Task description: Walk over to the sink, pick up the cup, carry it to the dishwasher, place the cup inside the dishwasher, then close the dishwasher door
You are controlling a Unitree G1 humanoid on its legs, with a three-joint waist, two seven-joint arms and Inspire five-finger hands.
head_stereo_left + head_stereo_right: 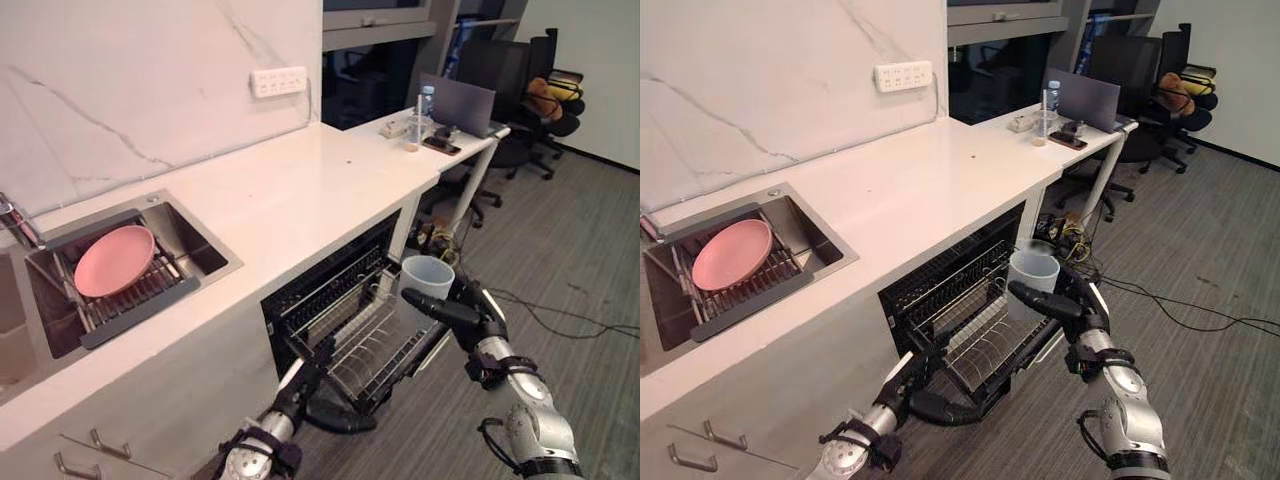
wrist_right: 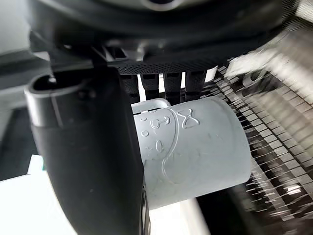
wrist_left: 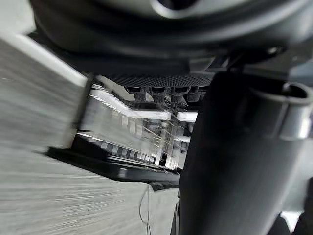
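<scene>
Under the white tabletop [image 1: 300,200], the dishwasher [image 1: 330,295] stands open. Your right robot hand [image 1: 468,314] grips the cup [image 1: 427,277] upright over the rack [image 1: 378,352]. You can't tell the left robot hand's [image 1: 302,385] grip, low beside it.

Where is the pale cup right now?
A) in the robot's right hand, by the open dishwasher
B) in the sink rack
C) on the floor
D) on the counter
A: the right hand curls its fingers round the cup beside the pulled-out dishwasher rack; the sink rack holds a pink plate.
</scene>
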